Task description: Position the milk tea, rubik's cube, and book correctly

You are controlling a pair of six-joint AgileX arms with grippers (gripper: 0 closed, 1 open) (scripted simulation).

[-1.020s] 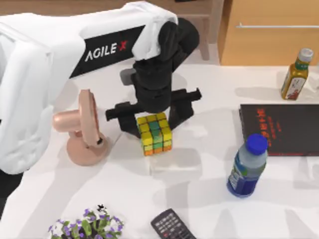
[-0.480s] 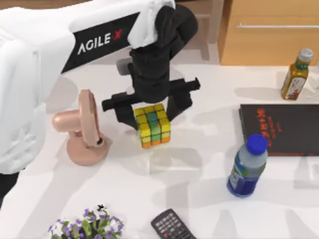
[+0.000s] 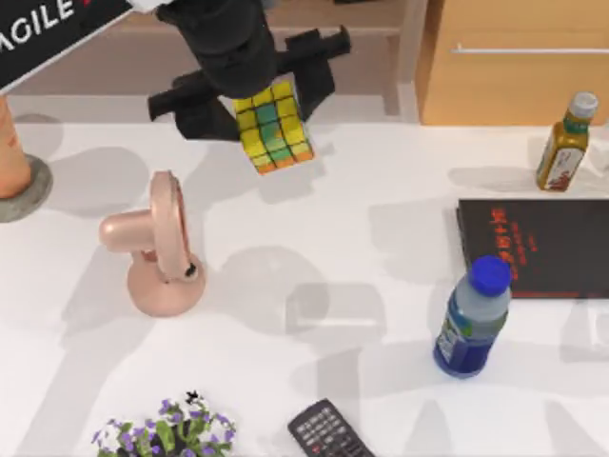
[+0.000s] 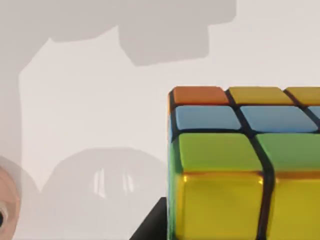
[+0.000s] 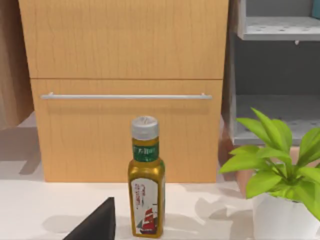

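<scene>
Holding the rubik's cube [image 3: 272, 127] tight between its fingers, the left gripper [image 3: 249, 88] hangs high above the back of the desk [image 3: 314, 371]. The cube is off the desk, tilted. The milk tea [image 3: 11, 152] stands at the far left edge on a grey coaster [image 3: 29, 193]. The book [image 3: 542, 246] lies flat at the right, just beside the blue-capped bottle [image 3: 473, 317]. A pink fan [image 3: 157, 246] stands near the left.

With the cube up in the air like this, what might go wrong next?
The left gripper holds the rubik's cube tilted above the table's far edge; a slip could drop it off the table. The milk tea and the pink fan stand nearby, so a low sweep might knock either over.
</scene>
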